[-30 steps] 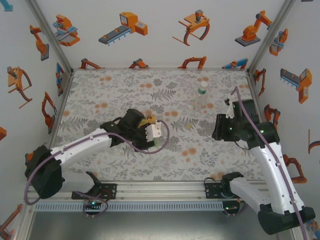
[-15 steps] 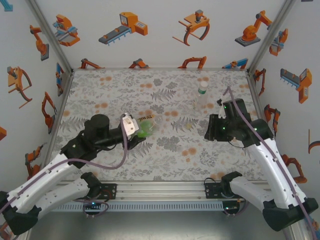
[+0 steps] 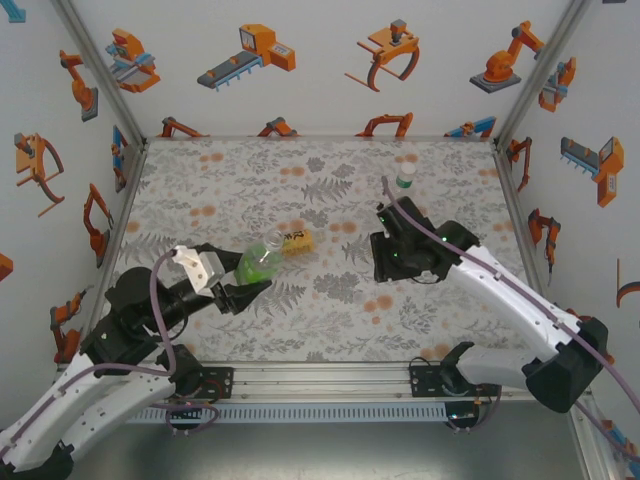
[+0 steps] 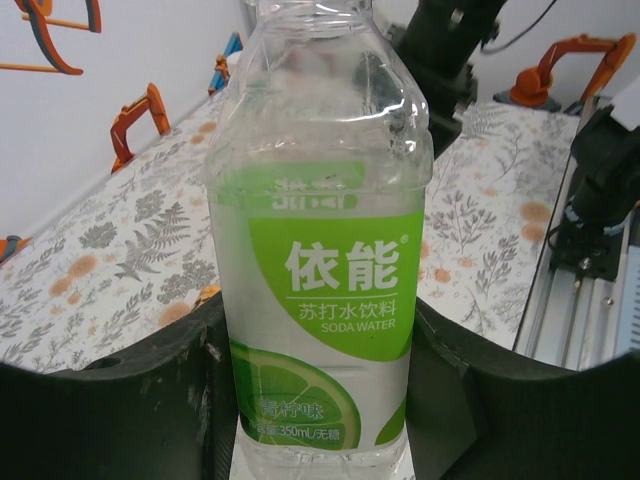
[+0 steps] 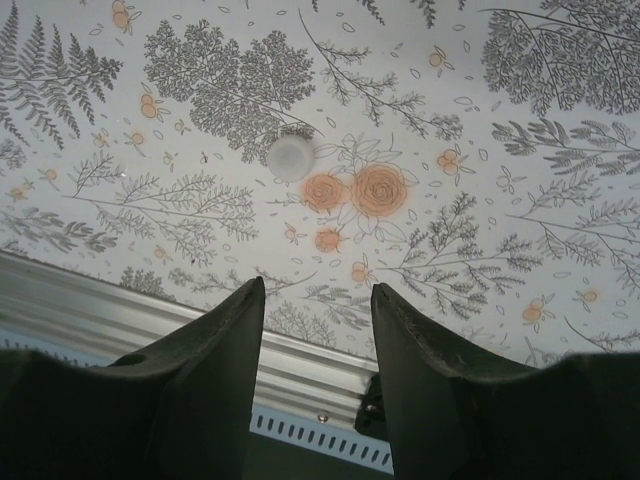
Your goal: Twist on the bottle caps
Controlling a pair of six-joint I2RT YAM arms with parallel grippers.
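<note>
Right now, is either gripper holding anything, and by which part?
The left gripper grips the green-label bottle around its lower body, at the label; the right gripper holds nothing.

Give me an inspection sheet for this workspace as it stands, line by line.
Surface: floral-print table cover, flat, no spills seen.
Job's things: green-label bottle held in the left gripper; second bottle standing far right, partly behind the right arm; one pale cap loose on the cover.
Clutter: yellow packet lying on the cover just beyond the green-label bottle.
Grippers: left gripper shut on the green-label bottle; right gripper open and empty, above the cover, short of the pale cap.
Cables: purple cable along each arm, no snag visible.
Surroundings: white walls with orange robot stickers; metal rail at the near edge.
</note>
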